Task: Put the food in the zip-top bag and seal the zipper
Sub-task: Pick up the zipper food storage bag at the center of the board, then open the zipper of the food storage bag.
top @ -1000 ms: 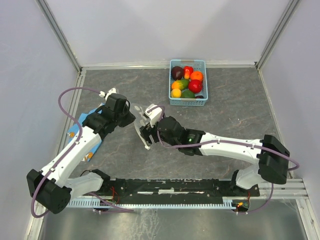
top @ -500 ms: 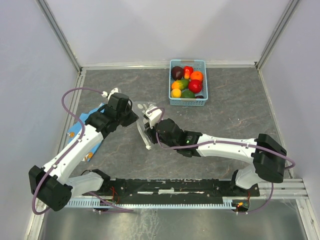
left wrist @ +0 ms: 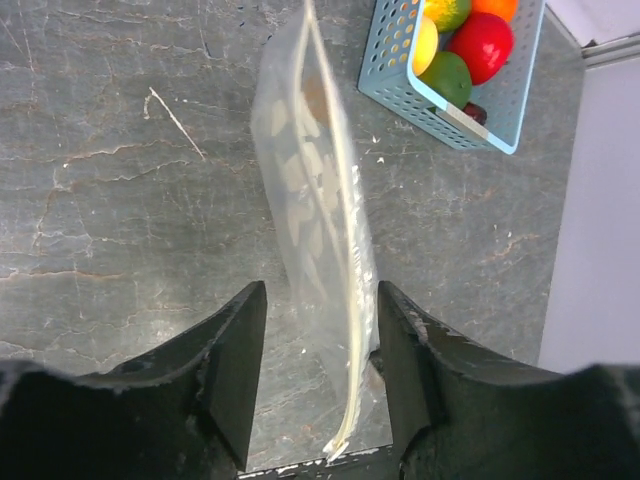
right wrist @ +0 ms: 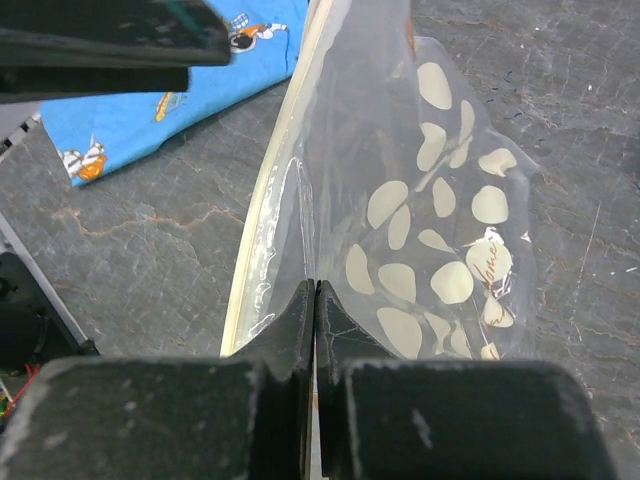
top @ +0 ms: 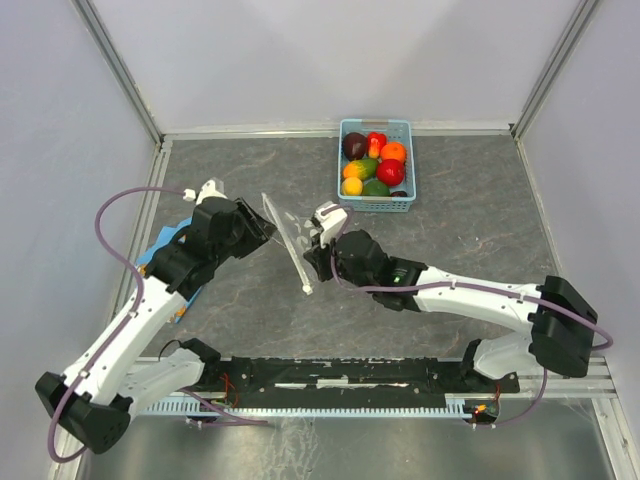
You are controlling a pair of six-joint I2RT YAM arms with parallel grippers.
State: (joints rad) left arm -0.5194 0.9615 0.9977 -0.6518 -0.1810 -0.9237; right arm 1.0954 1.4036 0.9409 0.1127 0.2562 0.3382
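The zip-top bag, clear with white oval spots, stands on edge above the table between both arms. My right gripper is shut on its plastic just beside the whitish zipper. My left gripper is open, and the bag with its zipper strip hangs between the fingers, close to the right one. In the top view the left gripper sits left of the bag and the right gripper right of it. The food lies in the basket at the back.
A light-blue plastic basket holding the toy fruits stands at the back centre, also seen in the left wrist view as the basket. A blue printed cloth lies flat at the left, under the left arm.
My right gripper has shut on the bag. My left gripper has opened off it and risen a little. The bag now stands more upright.
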